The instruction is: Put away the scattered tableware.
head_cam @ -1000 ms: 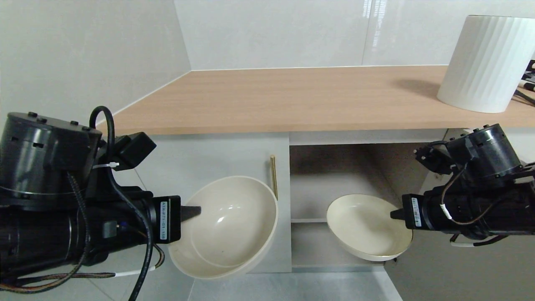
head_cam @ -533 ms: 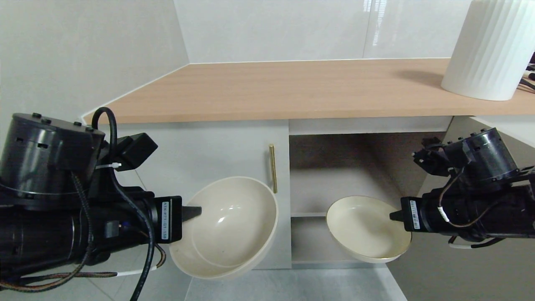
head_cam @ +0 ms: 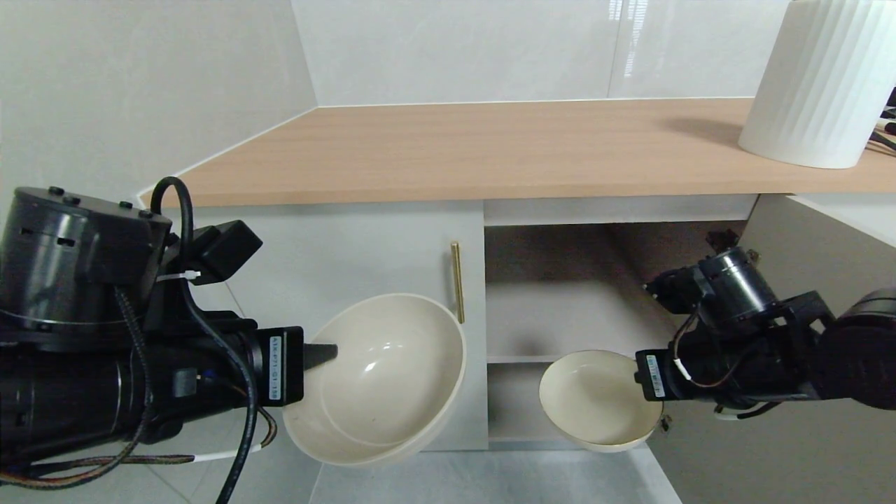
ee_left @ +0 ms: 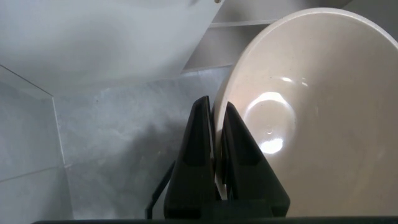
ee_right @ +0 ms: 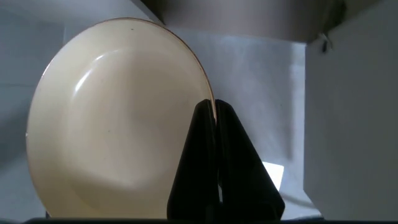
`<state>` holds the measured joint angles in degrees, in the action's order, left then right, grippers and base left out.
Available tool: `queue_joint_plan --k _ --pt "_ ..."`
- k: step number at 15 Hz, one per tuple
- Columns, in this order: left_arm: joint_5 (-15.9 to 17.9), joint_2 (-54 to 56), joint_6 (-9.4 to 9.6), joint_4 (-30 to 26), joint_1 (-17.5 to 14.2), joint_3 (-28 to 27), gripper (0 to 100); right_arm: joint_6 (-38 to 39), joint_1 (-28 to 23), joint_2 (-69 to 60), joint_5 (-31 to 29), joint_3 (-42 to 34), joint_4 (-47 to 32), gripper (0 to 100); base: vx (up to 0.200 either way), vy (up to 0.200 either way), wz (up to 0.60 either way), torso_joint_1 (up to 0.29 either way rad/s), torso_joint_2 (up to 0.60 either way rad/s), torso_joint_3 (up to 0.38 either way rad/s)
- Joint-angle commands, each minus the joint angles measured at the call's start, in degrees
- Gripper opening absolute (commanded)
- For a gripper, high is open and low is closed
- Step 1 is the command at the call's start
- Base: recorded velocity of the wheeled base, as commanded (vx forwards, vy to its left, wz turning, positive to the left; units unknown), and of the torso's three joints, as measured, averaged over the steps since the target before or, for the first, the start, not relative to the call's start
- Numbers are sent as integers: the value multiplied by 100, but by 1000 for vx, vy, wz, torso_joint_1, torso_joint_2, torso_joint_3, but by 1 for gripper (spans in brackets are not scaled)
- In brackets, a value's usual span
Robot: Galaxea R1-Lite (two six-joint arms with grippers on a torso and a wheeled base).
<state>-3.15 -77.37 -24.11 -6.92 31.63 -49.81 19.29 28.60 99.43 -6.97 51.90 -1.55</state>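
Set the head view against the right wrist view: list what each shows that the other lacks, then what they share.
Head view, not the right wrist's: the wooden countertop, the white ribbed container on it, the closed cabinet door with its brass handle, and the left gripper shut on the large bowl. Right wrist view, not the head's: a close look at the right gripper pinching the small bowl by its rim, one finger inside, one outside. Both: that small bowl, held tilted before the open cabinet.
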Motion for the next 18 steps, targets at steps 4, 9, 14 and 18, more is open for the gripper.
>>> queue_joint_plan --k 4,9,14,18 --pt "-2 -32 -6 -2 1 -2 0 357 -39 1949 -23 84 1798 0 0 0 0 0 0 0" --pt "-2 -41 -6 -2 1 -2 0 884 -381 2881 -568 928 2053 0 0 0 0 0 0 0" --pt "-2 -85 -6 -2 1 6 0 1183 -733 3461 -1113 1842 2044 0 0 0 0 0 0 0" --pt "-2 -67 -6 -2 1 6 0 1209 -961 3830 -1746 2246 2044 0 0 0 0 0 0 0"
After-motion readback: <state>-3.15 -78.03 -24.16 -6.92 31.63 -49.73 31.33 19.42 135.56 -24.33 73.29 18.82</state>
